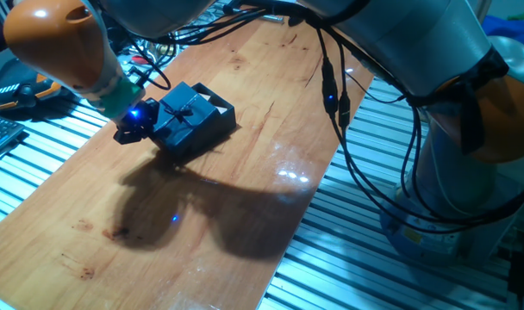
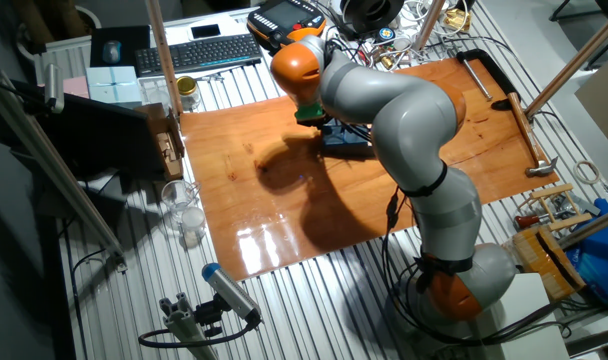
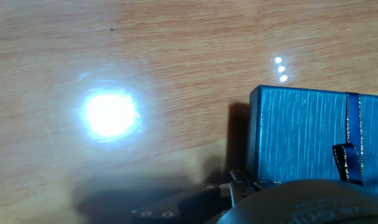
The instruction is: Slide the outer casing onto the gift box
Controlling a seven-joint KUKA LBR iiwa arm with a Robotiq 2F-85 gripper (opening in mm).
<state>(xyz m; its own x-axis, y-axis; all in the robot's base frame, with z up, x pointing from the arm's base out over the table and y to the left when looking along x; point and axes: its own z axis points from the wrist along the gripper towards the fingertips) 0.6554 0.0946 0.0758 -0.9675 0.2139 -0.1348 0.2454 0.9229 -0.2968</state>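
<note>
The outer casing (image 1: 186,119) is a dark navy sleeve with a thin ribbon bow on top, lying on the wooden board's far left part. It also shows in the hand view (image 3: 301,134) at the right, and as a dark block half hidden by the arm in the other fixed view (image 2: 346,142). A lower navy part at its right end (image 1: 221,110) looks like the gift box; small pale pieces show inside it. My gripper (image 1: 127,131) sits against the casing's left end, low over the board, fingers together and holding nothing. In the hand view the gripper (image 3: 240,185) is beside the casing's near corner.
The wooden board (image 1: 245,198) has metal-slat table on both sides. A keyboard (image 2: 199,50) and a teach pendant (image 2: 284,18) lie behind the board. Clamps and tools (image 2: 529,150) lie at the board's right end. Cables (image 1: 339,112) hang from the arm over the board.
</note>
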